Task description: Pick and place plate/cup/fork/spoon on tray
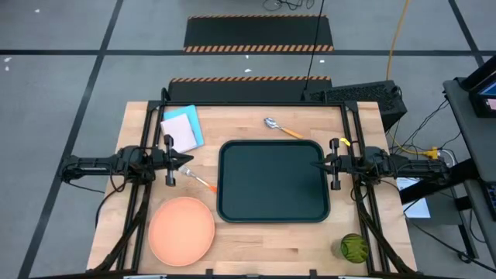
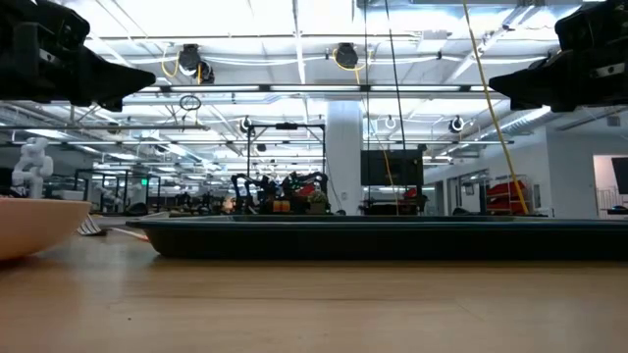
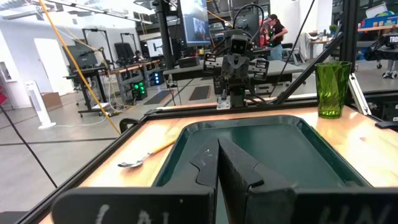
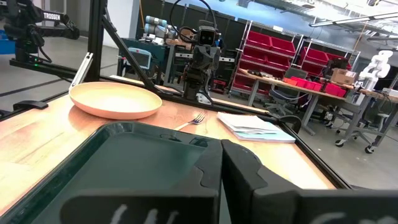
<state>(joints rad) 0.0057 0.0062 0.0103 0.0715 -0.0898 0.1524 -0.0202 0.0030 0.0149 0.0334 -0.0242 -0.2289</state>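
plainly the fork (image 1: 200,183) lies just beside the left gripper (image 1: 188,160), handle slanting toward the tray (image 1: 273,218); both grippers' fingers clenched, empty.

Robotics lab or industrial workshop: open hall with ceiling strip lights (image 2: 294,44), red storage bins on racks (image 4: 283,53), workbenches (image 4: 292,81), hazard-striped floor mats (image 1: 258,35), other robot rigs (image 2: 280,186).

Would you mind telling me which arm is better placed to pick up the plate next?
Left: the plate lies on the left arm's side, near its end effector, with the tray between it and the right arm.
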